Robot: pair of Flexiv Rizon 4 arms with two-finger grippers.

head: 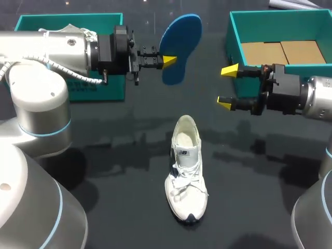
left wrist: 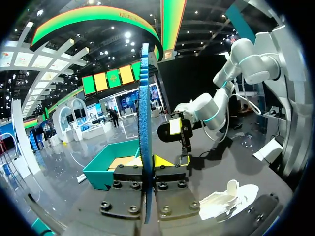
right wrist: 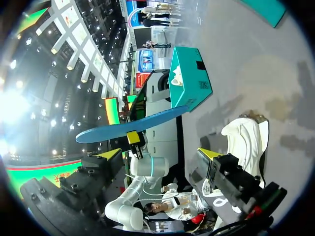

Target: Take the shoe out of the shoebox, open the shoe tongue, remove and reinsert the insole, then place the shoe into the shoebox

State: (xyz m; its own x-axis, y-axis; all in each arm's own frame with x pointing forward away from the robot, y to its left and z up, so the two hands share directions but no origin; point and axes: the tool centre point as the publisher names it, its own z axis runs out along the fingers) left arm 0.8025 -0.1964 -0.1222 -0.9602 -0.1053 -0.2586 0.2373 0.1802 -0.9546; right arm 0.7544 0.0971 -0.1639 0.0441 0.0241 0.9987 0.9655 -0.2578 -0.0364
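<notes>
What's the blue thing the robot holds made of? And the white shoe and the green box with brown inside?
The blue insole, in the left gripper, looks like thin matte foam: edge-on it is a slim, grainy sheet. The white shoe seems soft fabric, maybe mesh, with woven laces. The teal shoebox looks like matte cardboard, brown board showing inside.

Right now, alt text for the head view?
The left gripper is shut on a blue insole, held over the dark table; the open right gripper hovers opposite. A white shoe sits below them, toe toward the camera; behind it stand a left teal box and a right teal box.
</notes>
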